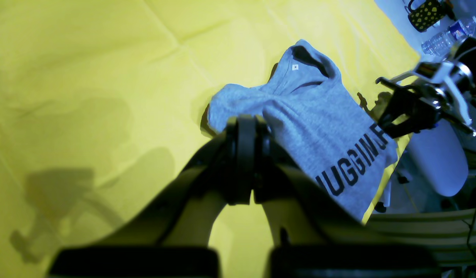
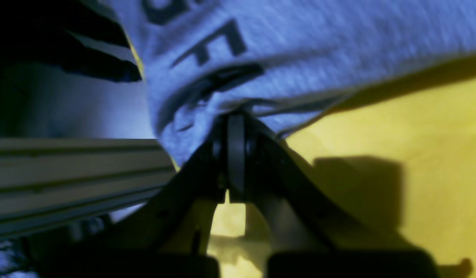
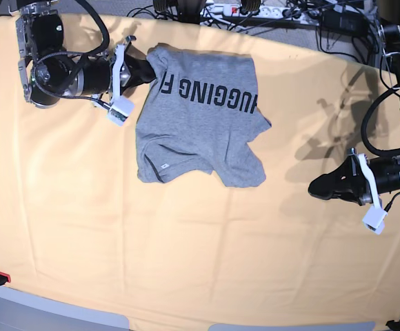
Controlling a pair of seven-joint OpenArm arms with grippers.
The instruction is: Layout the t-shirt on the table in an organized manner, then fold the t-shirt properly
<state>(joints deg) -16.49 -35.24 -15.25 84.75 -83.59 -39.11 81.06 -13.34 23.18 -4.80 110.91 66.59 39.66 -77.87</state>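
The grey t-shirt (image 3: 200, 131) lies lettering side up near the far edge of the table (image 3: 186, 262), with its collar and sleeves bunched toward the near side. My right gripper (image 3: 150, 70) is shut on the shirt's far left corner; in the right wrist view the jaws (image 2: 236, 116) pinch the fabric (image 2: 299, 58) by the table's edge. My left gripper (image 3: 316, 186) is shut and empty, high over the bare cloth to the right of the shirt and apart from it. In the left wrist view its tips (image 1: 243, 121) point at the shirt (image 1: 319, 123).
Cables and a power strip (image 3: 248, 10) run along the table's far edge. A dotted black mug (image 1: 427, 13) and a water bottle (image 1: 450, 36) lie beyond the table. A metal rail (image 2: 68, 173) runs beside the table's edge.
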